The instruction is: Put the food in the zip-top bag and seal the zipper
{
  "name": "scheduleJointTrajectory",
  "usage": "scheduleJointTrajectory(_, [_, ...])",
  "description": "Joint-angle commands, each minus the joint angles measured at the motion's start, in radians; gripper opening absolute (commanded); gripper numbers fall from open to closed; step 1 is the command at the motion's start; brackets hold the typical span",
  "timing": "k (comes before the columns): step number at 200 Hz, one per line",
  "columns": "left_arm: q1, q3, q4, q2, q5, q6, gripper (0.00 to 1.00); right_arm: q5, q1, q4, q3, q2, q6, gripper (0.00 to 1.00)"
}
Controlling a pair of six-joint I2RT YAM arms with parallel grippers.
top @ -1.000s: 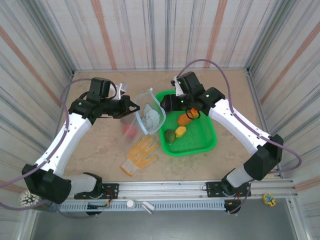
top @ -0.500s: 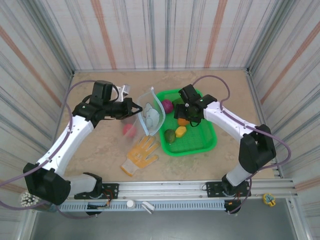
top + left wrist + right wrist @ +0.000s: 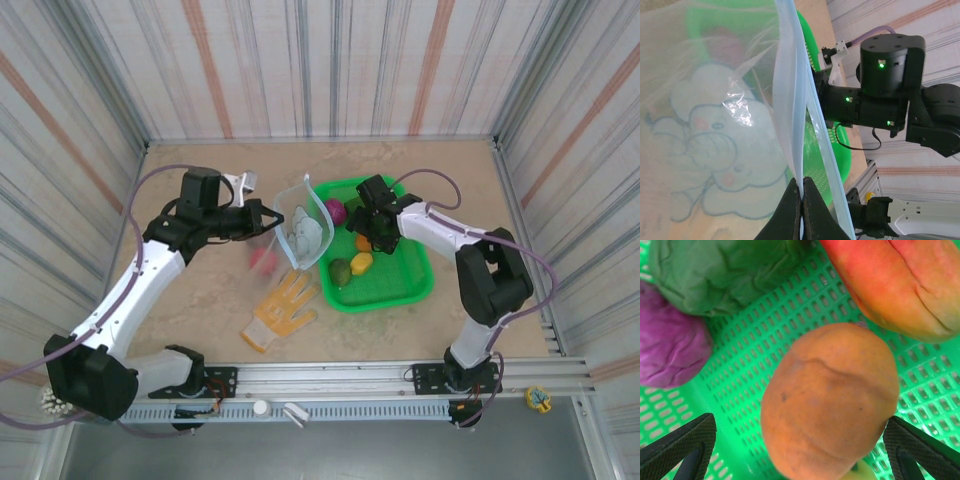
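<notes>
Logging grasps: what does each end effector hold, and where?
The left end effector pinches the zip-top bag by its zipper; the right end effector, open around an orange food, holds nothing.

A robotics test cell in a lab: tall corrugated wall panels with grey and rust-coloured stripes (image 3: 300, 70) box in a beige stone-patterned tabletop (image 3: 200, 300) on three sides. Two white-and-black robot arms (image 3: 140, 275) trailing purple cables (image 3: 143, 187) are bolted to a slotted aluminium rail (image 3: 340, 375) along the near edge. The props look staged — small glossy toy fruits and vegetables (image 3: 361, 263) in a bright green mesh plastic basket (image 3: 420, 272).
</notes>
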Motion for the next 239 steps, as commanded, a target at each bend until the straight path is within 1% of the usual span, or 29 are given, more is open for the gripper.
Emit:
scheduleJointTrajectory(1, [0.011, -0.019, 0.029, -0.019, 0.028, -0.016, 0.0, -0.02, -0.019, 0.033, 0.013, 0.048, 0.065, 0.88])
scheduleJointTrajectory(27, [0.024, -0.029, 0.043, -0.024, 0.043, -0.028, 0.0, -0.025, -0.029, 0.054, 0.013, 0.075, 0.069, 0.83])
scheduleJointTrajectory(53, [0.032, -0.031, 0.046, -0.025, 0.047, -0.032, 0.0, -0.008, -0.029, 0.06, -0.006, 0.058, 0.081, 0.7])
scheduleJointTrajectory(73, [0.031, -0.033, 0.038, -0.026, 0.039, -0.026, 0.0, 0.017, -0.029, 0.048, -0.017, 0.013, 0.079, 0.65])
scheduleJointTrajectory(132, [0.032, -0.049, 0.076, -0.049, 0.049, -0.046, 0.0, 0.043, -0.027, 0.029, -0.047, -0.191, -0.002, 0.58])
scheduleJointTrajectory(152, [0.035, -0.059, 0.113, -0.042, 0.087, -0.072, 0.0, 0.067, -0.013, 0.003, -0.022, -0.279, -0.066, 0.56])
scheduleJointTrajectory(174, [0.054, -0.071, 0.157, -0.03, 0.132, -0.115, 0.0, 0.093, 0.035, -0.025, 0.052, -0.366, -0.185, 0.57])
scheduleJointTrajectory(184, [0.071, -0.081, 0.186, -0.024, 0.158, -0.141, 0.0, 0.065, 0.058, -0.01, 0.08, -0.393, -0.243, 0.57])
scheduleJointTrajectory(204, [0.1, -0.108, 0.251, -0.007, 0.21, -0.201, 0.0, -0.038, 0.098, 0.012, 0.139, -0.411, -0.321, 0.57])
scheduleJointTrajectory(214, [0.106, -0.117, 0.275, -0.001, 0.226, -0.221, 0.0, -0.089, 0.118, 0.019, 0.171, -0.403, -0.349, 0.57])
scheduleJointTrajectory(239, [0.104, -0.117, 0.271, -0.007, 0.22, -0.206, 0.0, -0.198, 0.154, 0.01, 0.247, -0.339, -0.384, 0.58])
